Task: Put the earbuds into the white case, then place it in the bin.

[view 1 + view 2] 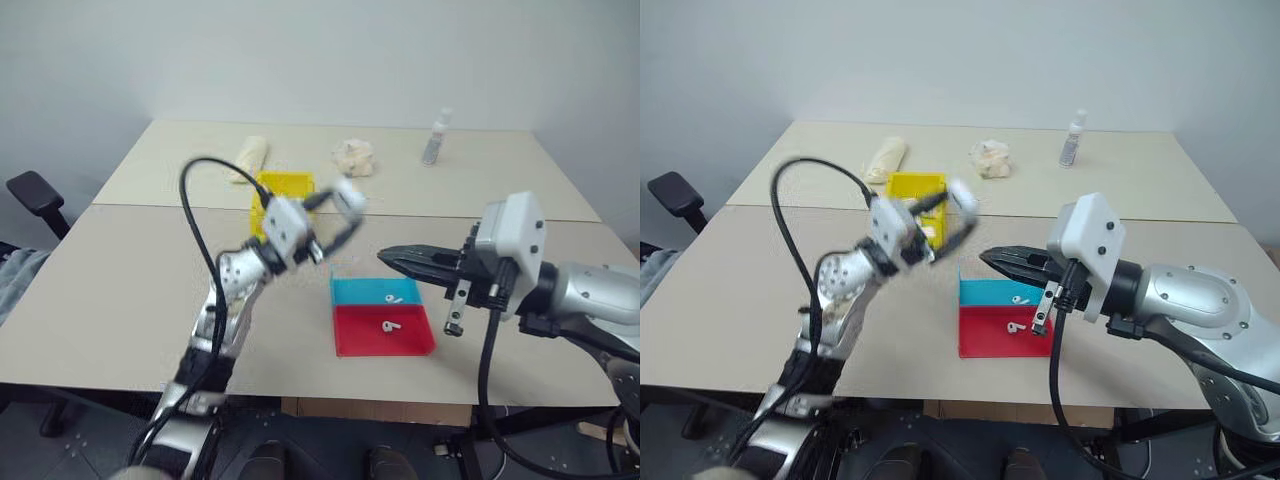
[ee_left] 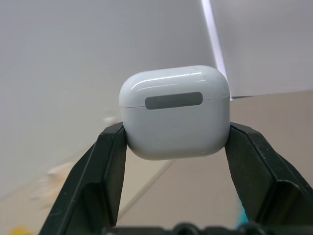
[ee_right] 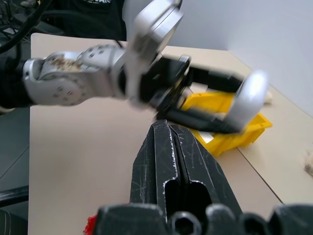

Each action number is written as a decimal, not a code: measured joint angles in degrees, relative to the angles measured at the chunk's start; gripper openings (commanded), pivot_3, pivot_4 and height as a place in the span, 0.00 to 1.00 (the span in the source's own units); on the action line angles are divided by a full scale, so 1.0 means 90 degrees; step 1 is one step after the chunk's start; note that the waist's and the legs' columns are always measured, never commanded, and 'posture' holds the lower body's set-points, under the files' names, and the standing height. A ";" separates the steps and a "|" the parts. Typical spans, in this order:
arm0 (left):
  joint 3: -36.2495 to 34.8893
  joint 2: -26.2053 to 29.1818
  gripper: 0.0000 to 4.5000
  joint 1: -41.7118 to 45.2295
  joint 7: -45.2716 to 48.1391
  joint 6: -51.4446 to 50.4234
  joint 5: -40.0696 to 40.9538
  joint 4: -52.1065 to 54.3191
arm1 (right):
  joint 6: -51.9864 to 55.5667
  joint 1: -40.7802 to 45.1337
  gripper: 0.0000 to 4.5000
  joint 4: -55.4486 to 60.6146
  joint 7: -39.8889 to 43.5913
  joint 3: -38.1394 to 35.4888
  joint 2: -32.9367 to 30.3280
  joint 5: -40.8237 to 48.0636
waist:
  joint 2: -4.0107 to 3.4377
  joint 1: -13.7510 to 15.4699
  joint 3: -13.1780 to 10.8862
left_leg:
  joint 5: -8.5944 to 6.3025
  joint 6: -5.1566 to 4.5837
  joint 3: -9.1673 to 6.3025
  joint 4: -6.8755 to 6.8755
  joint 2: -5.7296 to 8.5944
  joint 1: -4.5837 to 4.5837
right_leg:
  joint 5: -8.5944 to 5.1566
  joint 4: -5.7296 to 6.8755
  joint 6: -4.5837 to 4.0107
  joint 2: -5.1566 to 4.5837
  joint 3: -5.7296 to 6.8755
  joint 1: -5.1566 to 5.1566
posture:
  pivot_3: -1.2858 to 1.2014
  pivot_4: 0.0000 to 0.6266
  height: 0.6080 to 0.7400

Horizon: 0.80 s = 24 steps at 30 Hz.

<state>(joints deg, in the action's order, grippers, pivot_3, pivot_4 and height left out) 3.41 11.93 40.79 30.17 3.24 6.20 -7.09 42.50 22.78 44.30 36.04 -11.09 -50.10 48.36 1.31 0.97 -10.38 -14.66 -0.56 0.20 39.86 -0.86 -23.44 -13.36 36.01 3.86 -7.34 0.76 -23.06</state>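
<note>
The white case (image 2: 174, 112), lid closed, is clamped between the two black fingers of my left gripper (image 1: 343, 207). It hangs in the air just right of the yellow bin (image 1: 283, 186) on the table. One earbud (image 1: 392, 299) lies in the blue tray (image 1: 360, 291) and another earbud (image 1: 388, 326) in the red tray (image 1: 410, 342). My right gripper (image 1: 386, 257) is shut and empty, pointing left above the blue tray, a short way below and right of the case. The right wrist view shows the held case (image 3: 249, 98) blurred in front of the bin (image 3: 221, 140).
At the far side of the table sit a lumpy off-white paper wad (image 1: 353, 157), a clear small bottle (image 1: 434, 140) and a beige roll (image 1: 247, 157). A black chair (image 1: 35, 195) stands off the table's left edge. A seam crosses the table behind the trays.
</note>
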 measured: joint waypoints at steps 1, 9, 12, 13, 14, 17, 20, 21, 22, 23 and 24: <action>-0.0094 -0.0015 0.61 0.0284 -0.0373 -0.0425 -0.0133 -0.0102 | -0.0020 -0.0071 0.01 -0.0012 0.0001 -0.0034 -0.0001 -0.0028 | 0.0001 -0.0008 0.0000 | -0.0001 -0.0001 -0.0001 0.0000 0.0000 -0.0001 | 0.0000 -0.0001 0.0001 0.0000 0.0001 0.0001 | 0.52 0.24 1.00; -0.0110 -0.0249 0.61 0.0915 -0.2329 -0.1419 -0.1203 -0.1894 | -0.0080 -0.0177 0.01 -0.0112 0.0029 0.0150 0.0020 -0.0286 | 0.0003 -0.0035 -0.0002 | 0.0001 0.0001 -0.0001 -0.0002 -0.0001 -0.0008 | 0.0000 0.0005 0.0002 0.0000 0.0005 -0.0012 | 0.52 0.24 1.00; -0.0120 -0.0258 0.61 0.1322 -0.2917 -0.1354 -0.1448 -0.2648 | -0.0080 -0.0212 0.01 -0.0119 0.0046 0.0208 0.0020 -0.0381 | 0.0004 -0.0032 -0.0002 | 0.0001 0.0001 -0.0001 -0.0002 0.0000 -0.0010 | 0.0001 0.0002 0.0002 0.0000 0.0005 -0.0011 | 0.52 0.24 1.00; -0.0161 -0.0245 0.61 0.1452 -0.3072 -0.1323 -0.1474 -0.2834 | -0.0081 -0.0244 0.01 -0.0116 0.0048 0.0211 0.0019 -0.0424 | 0.0004 -0.0032 -0.0002 | 0.0000 0.0000 -0.0001 -0.0002 0.0001 -0.0012 | 0.0001 0.0001 0.0002 0.0000 0.0005 -0.0011 | 0.52 0.24 1.00; -0.0235 -0.0239 0.69 0.1528 -0.3130 -0.1325 -0.1456 -0.2921 | -0.0081 -0.0307 0.00 -0.0115 0.0049 0.0210 0.0018 -0.0467 | 0.0004 -0.0033 -0.0002 | 0.0000 0.0000 -0.0001 -0.0002 0.0000 -0.0015 | 0.0001 0.0005 0.0003 0.0000 0.0005 -0.0011 | 0.52 0.24 1.00; -0.0260 -0.0189 0.90 0.1525 -0.2892 -0.1351 -0.1398 -0.2939 | -0.0080 -0.0438 0.00 -0.0118 0.0042 0.0206 0.0018 -0.0488 | 0.0004 -0.0034 -0.0002 | 0.0001 0.0001 0.0001 -0.0002 0.0000 -0.0029 | 0.0002 0.0011 0.0005 -0.0001 0.0006 -0.0019 | 0.52 0.24 1.00; -0.0206 -0.0275 0.99 0.1488 -0.2825 -0.1339 -0.1408 -0.3019 | -0.0080 -0.0458 0.00 -0.0109 0.0035 0.0200 0.0015 -0.0490 | 0.0004 -0.0024 -0.0002 | 0.0002 0.0003 0.0000 0.0002 0.0001 -0.0030 | 0.0003 0.0005 0.0007 -0.0002 0.0008 -0.0018 | 0.52 0.24 1.00; -0.0180 -0.0275 0.99 0.1487 -0.2800 -0.1324 -0.1418 -0.3091 | -0.0080 -0.0460 0.00 -0.0108 0.0034 0.0200 0.0006 -0.0497 | 0.0004 -0.0023 -0.0002 | 0.0002 0.0003 0.0000 0.0002 0.0001 -0.0028 | 0.0003 0.0002 0.0006 -0.0002 0.0008 -0.0018 | 0.52 0.24 1.00; -0.0163 -0.0277 0.99 0.1486 -0.2784 -0.1320 -0.1418 -0.3127 | -0.0080 -0.0477 0.00 -0.0108 0.0032 0.0200 -0.0007 -0.0513 | 0.0004 -0.0025 -0.0002 | 0.0002 0.0003 -0.0002 0.0002 0.0001 -0.0028 | 0.0003 0.0002 0.0006 -0.0002 0.0009 -0.0019 | 0.52 0.24 1.00; -0.0160 -0.0285 0.99 0.1486 -0.2784 -0.1320 -0.1417 -0.3147 | -0.0080 -0.0498 0.00 -0.0108 0.0031 0.0200 -0.0013 -0.0542 | 0.0004 -0.0027 -0.0002 | 0.0002 0.0004 -0.0002 0.0002 0.0001 -0.0026 | 0.0003 0.0004 0.0006 -0.0002 0.0010 -0.0019 | 0.52 0.24 1.00; -0.0164 -0.0289 0.99 0.1485 -0.2768 -0.1304 -0.1407 -0.3159 | -0.0080 -0.0521 0.00 -0.0108 0.0031 0.0200 -0.0015 -0.0569 | 0.0004 -0.0030 -0.0002 | 0.0002 0.0004 -0.0003 0.0002 0.0001 -0.0026 | 0.0003 0.0004 0.0006 -0.0002 0.0009 -0.0019 | 0.52 0.24 1.00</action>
<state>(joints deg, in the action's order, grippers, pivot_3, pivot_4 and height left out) 1.94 9.33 54.16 5.25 -8.50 -6.47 -35.52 41.78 18.09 43.33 36.32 -9.29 -50.24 43.24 1.35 0.70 -10.40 -14.63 -0.53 0.18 39.87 -0.85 -23.67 -13.33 36.05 3.91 -7.36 0.84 -23.22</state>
